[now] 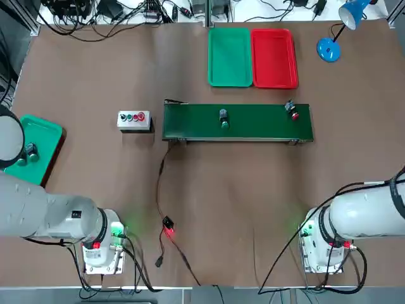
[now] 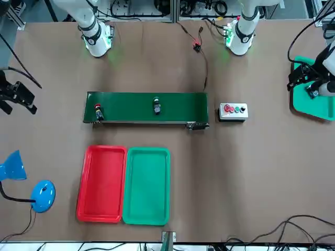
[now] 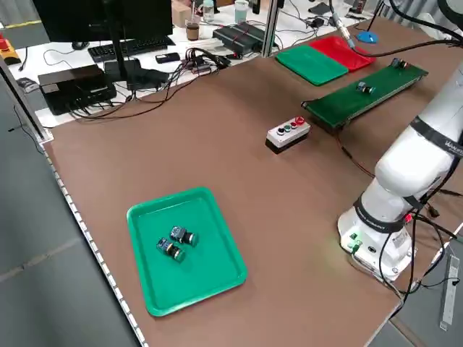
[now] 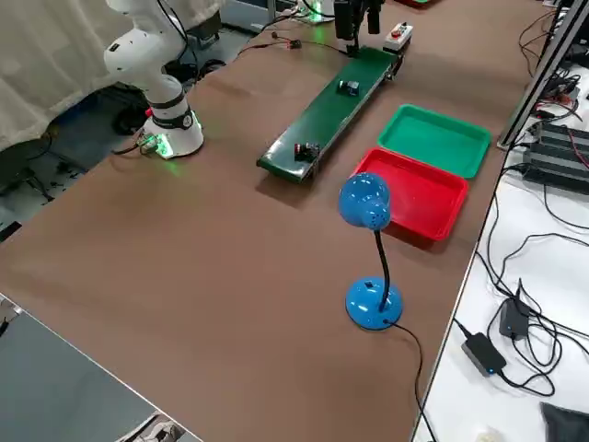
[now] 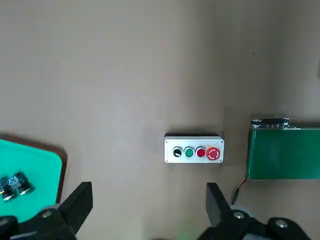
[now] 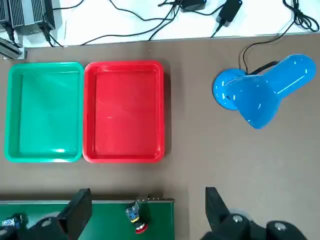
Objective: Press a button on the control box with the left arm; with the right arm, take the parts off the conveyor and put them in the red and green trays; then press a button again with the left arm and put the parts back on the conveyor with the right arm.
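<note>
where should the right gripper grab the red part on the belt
Likely on the dark body of the red part, coming straight down. It lies on its side near the belt's end, cap toward the robot, so the fingers should close across the body.

This is a robotics lab. A brown-covered table (image 1: 95, 76) carries two white robot arms bolted at one edge, their bases lit green: the left arm (image 1: 57, 218) and the right arm (image 1: 361, 218). Just beyond the table's far edge lie tangled black cables (image 1: 95, 16). Off the table's far side stands a white bench with a keyboard (image 3: 130, 47), a black box (image 3: 76, 85) and power adapters. A blue desk lamp (image 4: 368, 244) stands near the table's right edge.
</note>
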`<state>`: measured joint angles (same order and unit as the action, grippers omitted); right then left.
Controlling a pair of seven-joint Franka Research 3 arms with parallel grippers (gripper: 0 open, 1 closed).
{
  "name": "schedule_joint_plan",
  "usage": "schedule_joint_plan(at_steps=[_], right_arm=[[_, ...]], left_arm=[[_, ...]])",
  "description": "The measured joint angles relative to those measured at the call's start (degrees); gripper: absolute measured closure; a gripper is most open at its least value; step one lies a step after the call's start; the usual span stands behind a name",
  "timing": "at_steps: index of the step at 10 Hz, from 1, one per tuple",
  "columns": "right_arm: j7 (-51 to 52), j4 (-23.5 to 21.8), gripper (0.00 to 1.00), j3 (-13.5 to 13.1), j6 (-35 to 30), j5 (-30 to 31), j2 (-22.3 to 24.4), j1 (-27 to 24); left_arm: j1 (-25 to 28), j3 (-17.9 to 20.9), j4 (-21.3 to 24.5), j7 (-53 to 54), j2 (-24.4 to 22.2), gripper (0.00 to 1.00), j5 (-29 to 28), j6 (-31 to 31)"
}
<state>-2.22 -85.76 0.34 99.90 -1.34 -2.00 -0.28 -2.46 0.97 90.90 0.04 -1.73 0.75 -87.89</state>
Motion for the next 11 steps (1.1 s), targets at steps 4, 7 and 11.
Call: schedule_joint_plan(at_steps=[4, 7, 11], right_arm=[[-0.4, 0.1, 0.0, -1.3, -1.1, -0.5, 1.4, 0.1], [-0.4, 0.1, 0.0, -1.7, -2.7, -1.6, 2.6, 0.1], [-0.4, 0.1, 0.0, -1.7, -2.8, -2.4, 2.6, 0.3]], left_arm=[[0.1, -0.1, -0.2, 0.0, 0.0, 0.0, 0.0, 0.0], [0.4, -0.1, -0.2, 0.0, 0.0, 0.0, 0.0, 0.0], [0.4, -0.1, -0.3, 0.0, 0.0, 0.0, 0.0, 0.0]])
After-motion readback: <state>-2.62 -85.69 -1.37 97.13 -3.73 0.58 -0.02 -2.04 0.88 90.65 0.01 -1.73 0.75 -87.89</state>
